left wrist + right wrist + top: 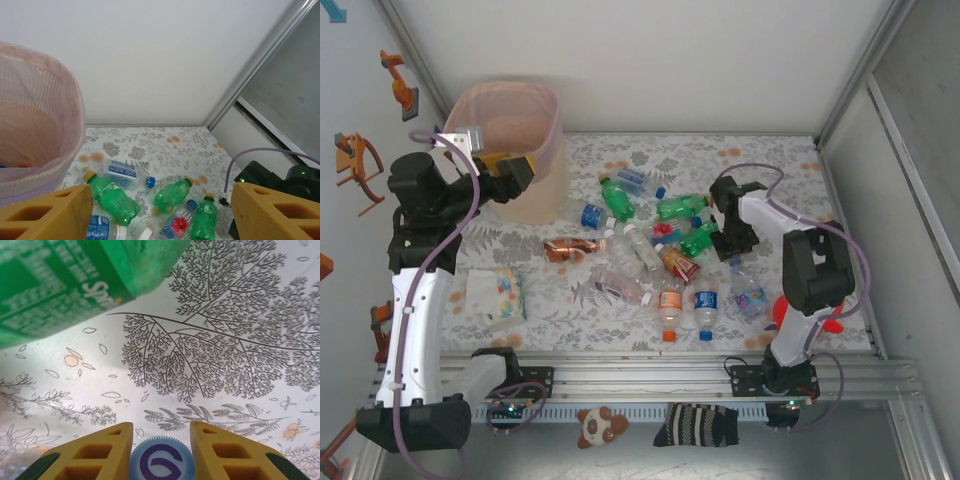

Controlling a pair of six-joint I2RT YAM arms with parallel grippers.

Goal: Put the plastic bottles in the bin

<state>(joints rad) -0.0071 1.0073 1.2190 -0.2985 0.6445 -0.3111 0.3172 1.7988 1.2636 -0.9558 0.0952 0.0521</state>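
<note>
You have a white box with coloured dots [498, 295] lying on the floral tablecloth [770, 160], towards its near left. Below the aluminium rail [650, 368] you see a brown-and-white plush toy [597, 426] beside a dark striped knit piece [696, 425].

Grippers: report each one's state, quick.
Left gripper: open, holding nothing.
Right gripper: closed on a blue bottle cap.

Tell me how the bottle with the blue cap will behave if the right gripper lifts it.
The blue-capped bottle's ribbed cap sits between the right gripper's fingers, so it probably will not slip. Held only by that small round cap, it may swing or twist.
</note>
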